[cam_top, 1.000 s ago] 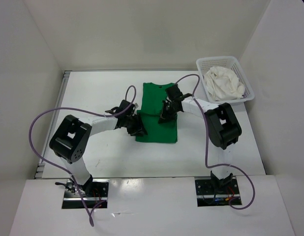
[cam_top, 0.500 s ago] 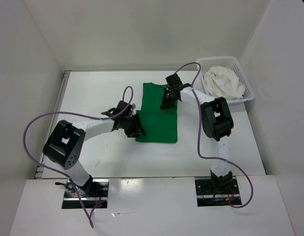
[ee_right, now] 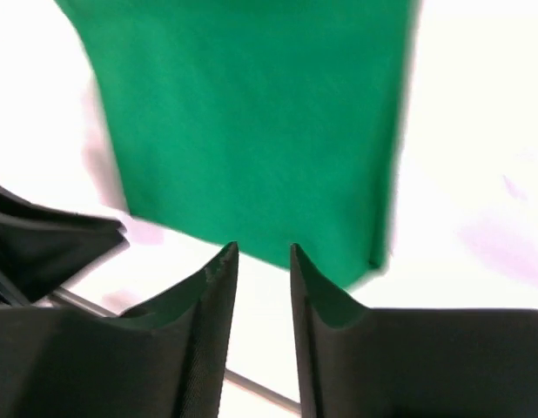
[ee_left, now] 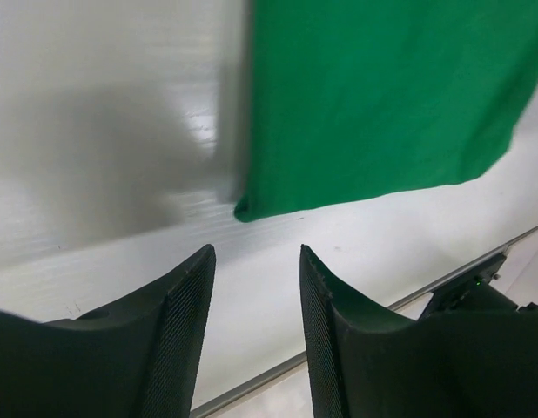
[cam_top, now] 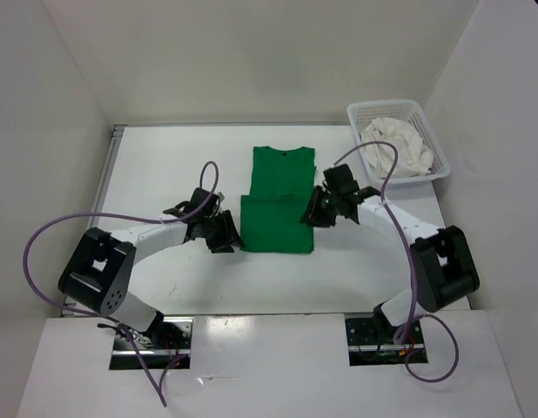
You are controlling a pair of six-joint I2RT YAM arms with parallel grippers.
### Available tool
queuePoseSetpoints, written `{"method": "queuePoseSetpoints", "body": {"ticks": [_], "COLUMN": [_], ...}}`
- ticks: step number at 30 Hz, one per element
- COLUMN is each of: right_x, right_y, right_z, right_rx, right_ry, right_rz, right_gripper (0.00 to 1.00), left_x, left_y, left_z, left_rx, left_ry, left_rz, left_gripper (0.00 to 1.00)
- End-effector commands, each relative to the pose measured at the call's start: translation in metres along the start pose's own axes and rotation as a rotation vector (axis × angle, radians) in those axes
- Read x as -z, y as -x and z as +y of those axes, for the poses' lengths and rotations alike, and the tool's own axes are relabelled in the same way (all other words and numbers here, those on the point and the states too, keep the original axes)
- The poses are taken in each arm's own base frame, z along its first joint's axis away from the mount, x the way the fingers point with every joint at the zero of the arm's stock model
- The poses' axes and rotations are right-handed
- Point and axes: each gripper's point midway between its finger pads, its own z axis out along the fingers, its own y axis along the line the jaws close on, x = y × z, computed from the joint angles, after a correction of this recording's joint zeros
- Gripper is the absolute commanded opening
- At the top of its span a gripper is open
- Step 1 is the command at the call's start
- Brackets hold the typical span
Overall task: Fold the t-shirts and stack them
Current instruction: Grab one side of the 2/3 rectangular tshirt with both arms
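Observation:
A bright green t-shirt [cam_top: 279, 202] lies flat and partly folded in the middle of the table, collar at the far end. My left gripper [cam_top: 225, 235] sits just off its near left edge, open and empty; in the left wrist view the green t-shirt [ee_left: 382, 96] lies beyond the left gripper [ee_left: 256, 261]. At the cloth's right edge my right gripper [cam_top: 316, 212] is open too, holding nothing. The right wrist view has the green t-shirt [ee_right: 252, 122] ahead of the right gripper [ee_right: 263, 252]. A crumpled white t-shirt [cam_top: 396, 148] fills the basket.
The white mesh basket [cam_top: 386, 104] stands at the table's far right corner. White walls close in the table on three sides. Purple cables loop above both arms. The table's near edge rail [ee_left: 278, 370] runs just behind the left fingers.
My right gripper opened and let go of the green shirt, then drew back from near the collar to the right edge. The left gripper slid left and nearer, off the cloth.

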Motion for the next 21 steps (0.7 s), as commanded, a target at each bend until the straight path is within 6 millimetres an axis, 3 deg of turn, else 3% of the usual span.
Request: {"method": "queuePoseSetpoints", "body": {"ticks": [1,7,14,19,21], "right_x": [0.000,0.002,-0.015,-0.025,-0.025], "right_y": [-0.042,-0.069,-0.074,-0.069,-0.064], "right_z": [-0.028,-0.056,-0.063,-0.058,-0.057], "right_rx": [-0.081,-0.149,-0.153,-0.152,-0.158], "right_ry": [-0.037,-0.084,-0.088,-0.067,-0.070], "right_rz": [0.051,0.062,0.080,0.085,0.070], "right_gripper": [0.37,0.51,0.53,0.36,0.26], "left_x": [-0.007,-0.021,-0.027,-0.028,-0.030], "left_y": [-0.003,-0.003,-0.004,-0.003,-0.003], "left_z": [-0.001,0.005,0.008,0.009,0.010], "left_rx": [0.016,0.034,0.029,0.039,0.039], "left_ry": [-0.019,-0.001,-0.001,0.007,0.007], "left_rz": [0.018,0.037,0.050,0.043,0.043], "left_gripper": [0.51,0.51,0.43,0.37,0.29]}}
